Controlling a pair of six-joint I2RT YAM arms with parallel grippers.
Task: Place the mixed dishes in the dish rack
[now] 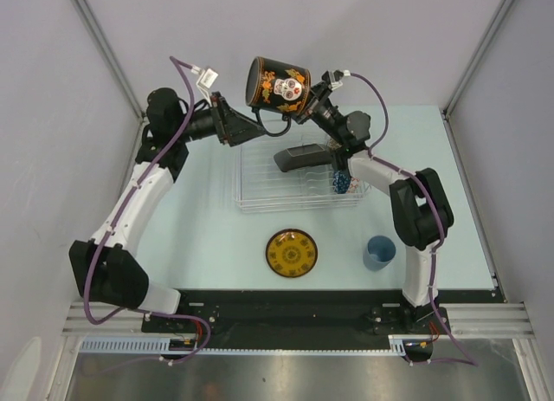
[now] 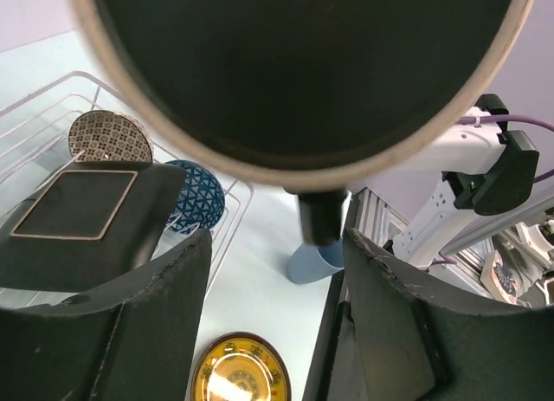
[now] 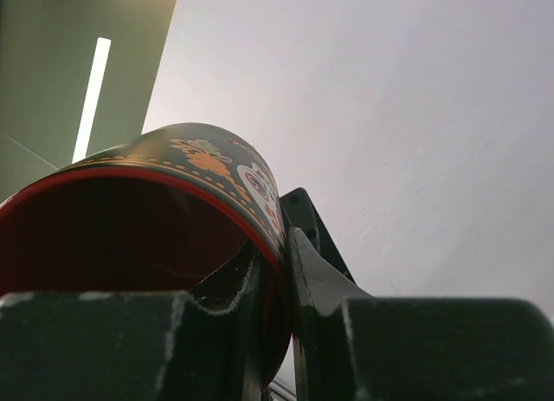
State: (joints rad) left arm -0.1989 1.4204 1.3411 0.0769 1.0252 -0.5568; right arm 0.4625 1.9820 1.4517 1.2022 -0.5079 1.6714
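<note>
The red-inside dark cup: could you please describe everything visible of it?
The red-inside dark cup is a glossy, ceramic-looking mug: black outside with a white skull and orange flowers, red inside, a black loop handle. It is held in the air on its side above the dish rack's far edge. The right gripper is shut on its rim, one finger inside, one outside. Its dark base, ringed by a pale foot, faces the open left gripper close by; whether they touch cannot be told.
</note>
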